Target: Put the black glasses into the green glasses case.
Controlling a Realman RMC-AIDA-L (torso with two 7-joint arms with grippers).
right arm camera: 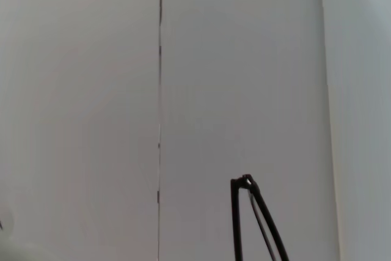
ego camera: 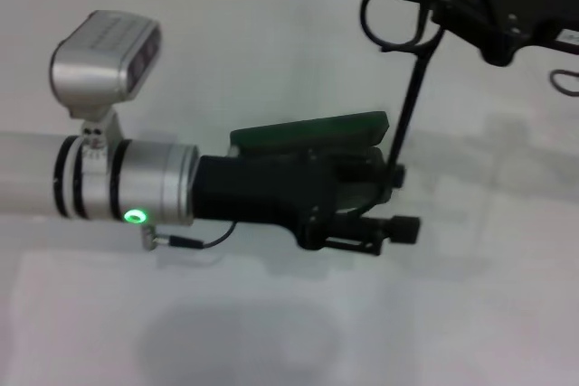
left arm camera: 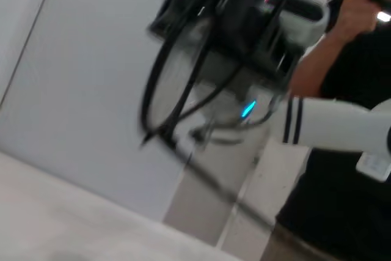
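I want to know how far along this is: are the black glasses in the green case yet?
Not yet. The black glasses hang from the right gripper, temple arm dangling toward the green glasses case, where the left gripper is.

White table (ego camera: 289,332), dark-clothed person (left arm camera: 342,169)

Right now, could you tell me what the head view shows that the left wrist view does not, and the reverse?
Only the head view shows the green glasses case, with the left claw over its near side, and the right claw holding the black glasses raised above the white table. Only the left wrist view shows a person in black standing beyond. Both show the glasses hanging, one temple arm pointing down.
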